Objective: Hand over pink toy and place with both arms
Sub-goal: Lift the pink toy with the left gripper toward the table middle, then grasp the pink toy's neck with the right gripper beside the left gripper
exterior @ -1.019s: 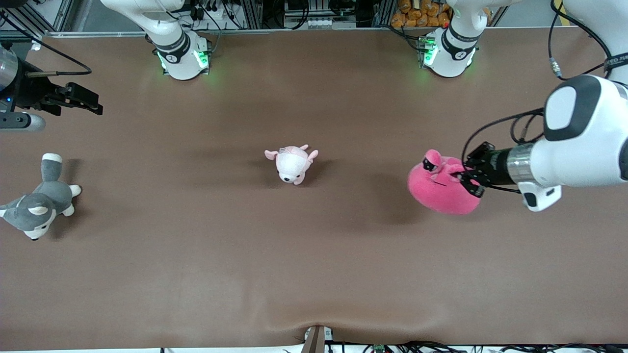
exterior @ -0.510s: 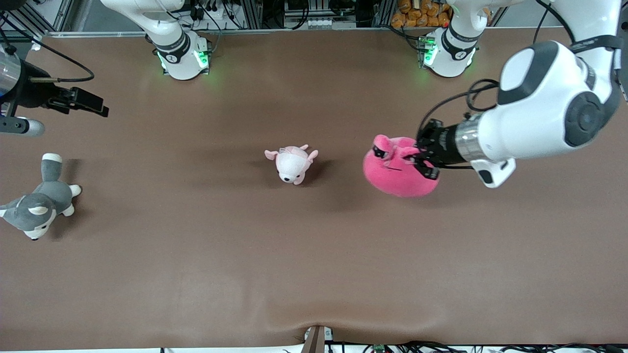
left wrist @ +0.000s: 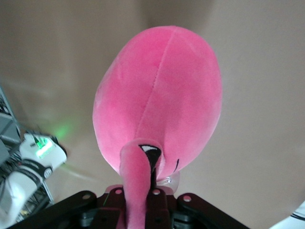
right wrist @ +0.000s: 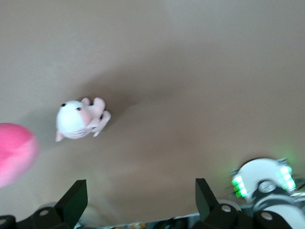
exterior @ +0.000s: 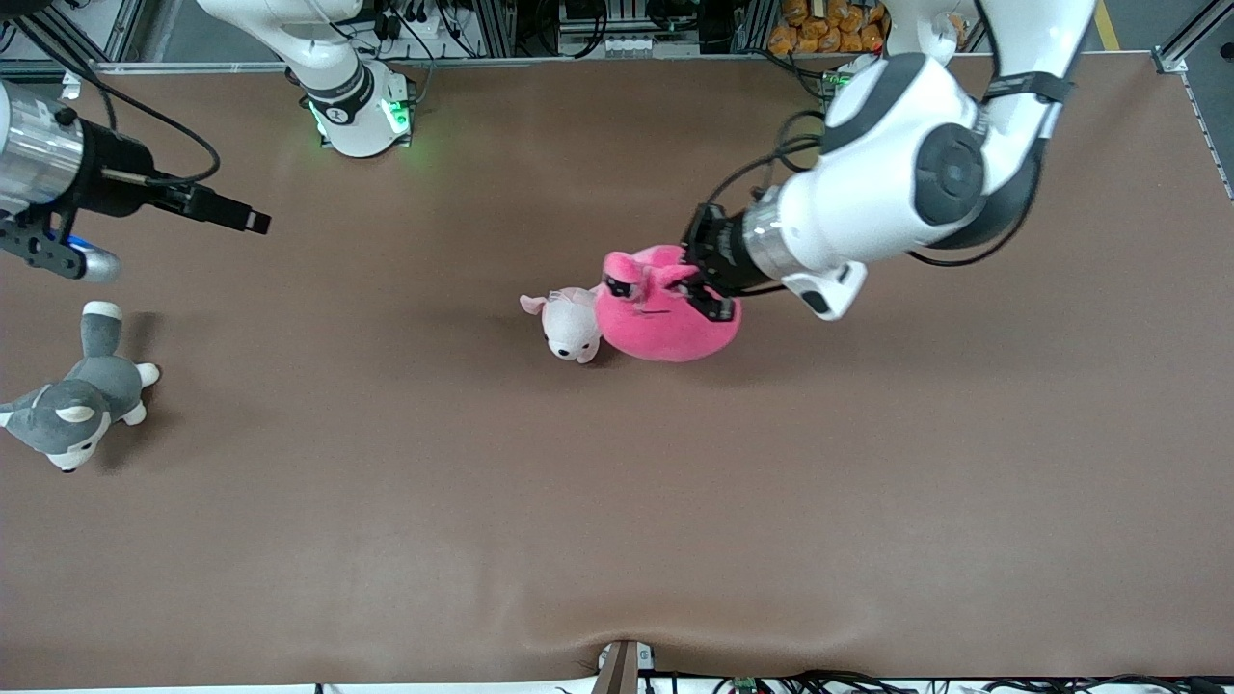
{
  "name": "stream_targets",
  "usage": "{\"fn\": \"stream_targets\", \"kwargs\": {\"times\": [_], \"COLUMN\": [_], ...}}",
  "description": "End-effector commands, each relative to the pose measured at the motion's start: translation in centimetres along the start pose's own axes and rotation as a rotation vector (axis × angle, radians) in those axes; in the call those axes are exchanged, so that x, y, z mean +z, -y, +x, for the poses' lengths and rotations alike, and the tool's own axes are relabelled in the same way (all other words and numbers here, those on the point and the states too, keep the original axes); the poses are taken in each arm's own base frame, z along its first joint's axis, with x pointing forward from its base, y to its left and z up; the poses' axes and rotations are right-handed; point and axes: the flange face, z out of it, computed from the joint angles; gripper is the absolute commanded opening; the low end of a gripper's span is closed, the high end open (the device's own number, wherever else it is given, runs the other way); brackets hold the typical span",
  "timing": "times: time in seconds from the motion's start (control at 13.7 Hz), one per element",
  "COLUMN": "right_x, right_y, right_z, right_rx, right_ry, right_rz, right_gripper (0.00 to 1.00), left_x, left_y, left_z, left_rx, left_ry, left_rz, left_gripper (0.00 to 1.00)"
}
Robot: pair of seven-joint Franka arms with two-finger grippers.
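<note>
The pink toy (exterior: 665, 313) is a hot-pink round plush with black eyes. My left gripper (exterior: 702, 284) is shut on its top edge and holds it in the air over the middle of the table, just beside the small pale pink-and-white plush (exterior: 569, 323). In the left wrist view the pink toy (left wrist: 162, 95) hangs from my shut fingers (left wrist: 157, 210). My right gripper (exterior: 253, 222) is open and empty, up in the air over the right arm's end of the table. In the right wrist view its fingers (right wrist: 74, 202) are spread wide, and the pink toy's edge (right wrist: 14, 150) shows.
A grey-and-white husky plush (exterior: 77, 395) lies at the right arm's end of the table. The pale pink-and-white plush also shows in the right wrist view (right wrist: 78, 119). The brown table (exterior: 617, 501) has a rumpled front edge. The arm bases stand along the table's farthest edge.
My left arm has carried the pink toy from the left arm's end toward the middle, now beside the pale plush. My right gripper has reached a little farther toward the middle.
</note>
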Motion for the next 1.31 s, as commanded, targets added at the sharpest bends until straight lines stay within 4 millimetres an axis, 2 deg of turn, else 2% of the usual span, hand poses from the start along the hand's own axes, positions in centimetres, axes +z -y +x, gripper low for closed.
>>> {"fn": "stream_targets", "kwargs": {"times": [0.0, 0.36, 0.58, 0.8, 0.87, 1.02, 1.24], "right_x": [2.2, 6.5, 8.6, 10.4, 11.3, 12.1, 13.1], "right_y": [3.6, 9.8, 12.7, 15.6, 16.4, 17.1, 18.6], "right_z": [-0.3, -1.1, -1.6, -3.1, -3.4, -3.1, -3.8], "right_rx": [0.074, 0.204, 0.326, 0.428, 0.441, 0.463, 0.486], "right_ry": [0.074, 0.116, 0.163, 0.21, 0.209, 0.203, 0.195], "right_rz": [0.041, 0.079, 0.12, 0.141, 0.138, 0.148, 0.16], "right_gripper": [1.0, 1.0, 1.0, 1.0, 1.0, 1.0, 1.0], "left_x": [0.2, 1.9, 3.3, 4.1, 4.0, 4.6, 5.3], "left_y": [1.1, 2.9, 3.5, 4.4, 4.5, 4.9, 5.5], "left_z": [-2.6, -6.0, -6.7, -7.5, -7.8, -8.0, -8.4], "left_rx": [-0.073, -0.159, -0.183, -0.189, -0.199, -0.199, -0.192], "left_ry": [0.074, 0.24, 0.243, 0.251, 0.258, 0.257, 0.25], "left_rz": [-0.012, 0.031, 0.039, 0.04, 0.036, 0.041, 0.05], "left_gripper": [0.0, 0.0, 0.0, 0.0, 0.0, 0.0, 0.0]}}
